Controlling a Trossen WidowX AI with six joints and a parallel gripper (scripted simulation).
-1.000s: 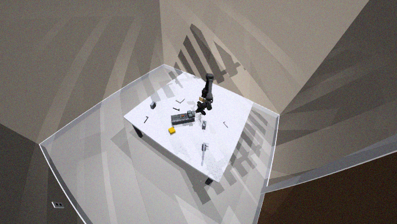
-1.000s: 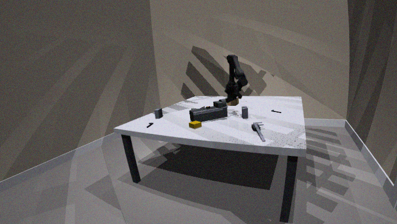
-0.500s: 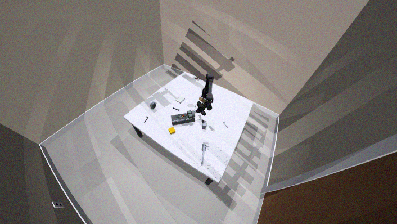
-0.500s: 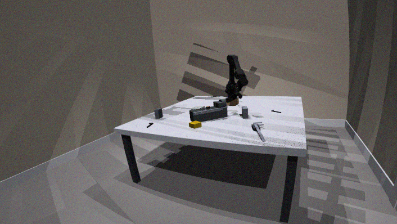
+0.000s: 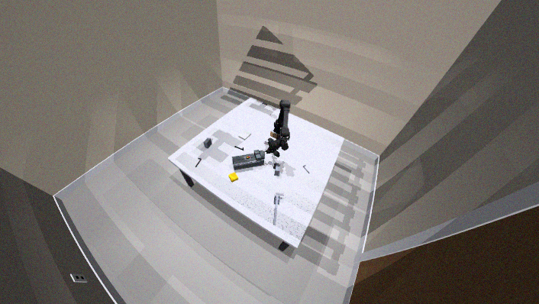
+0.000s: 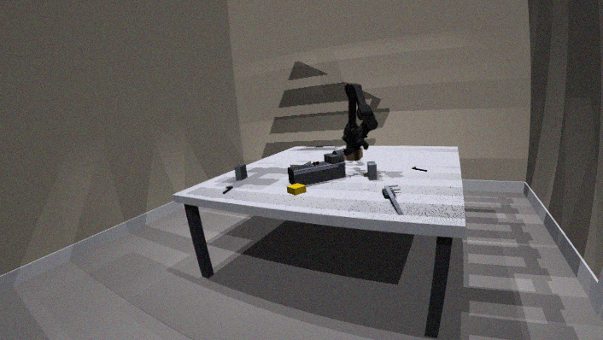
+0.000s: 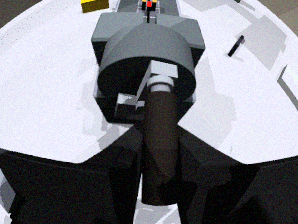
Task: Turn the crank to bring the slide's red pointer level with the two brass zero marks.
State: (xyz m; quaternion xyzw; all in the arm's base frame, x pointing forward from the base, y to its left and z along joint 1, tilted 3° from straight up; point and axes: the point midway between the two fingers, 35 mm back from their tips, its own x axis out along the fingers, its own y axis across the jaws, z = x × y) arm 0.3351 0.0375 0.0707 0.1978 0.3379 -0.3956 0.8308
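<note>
The dark grey machine (image 5: 248, 163) (image 6: 318, 173) lies on the table, with its round crank housing (image 7: 145, 42) nearest the arm. The slide's red pointer (image 7: 149, 4) (image 5: 247, 157) is small and sits at the top edge of the wrist view, with yellowish marks beside it. Whether it is exactly level with them I cannot tell. A pale crank arm (image 7: 164, 69) stands at the upper right of the housing's dark face and carries the dark brown handle (image 7: 160, 112). My gripper (image 7: 155, 127) (image 5: 268, 151) (image 6: 347, 153) is shut on the handle, with one finger on each side.
A yellow block (image 5: 233, 177) (image 6: 296, 189) lies in front of the machine. Grey blocks stand to its left (image 5: 208, 143) (image 6: 241, 172) and right (image 5: 277, 169) (image 6: 372, 171). A caliper (image 5: 275, 211) (image 6: 394, 201) lies near the front edge. Small dark angled tools (image 5: 198, 162) (image 5: 239, 147) lie around.
</note>
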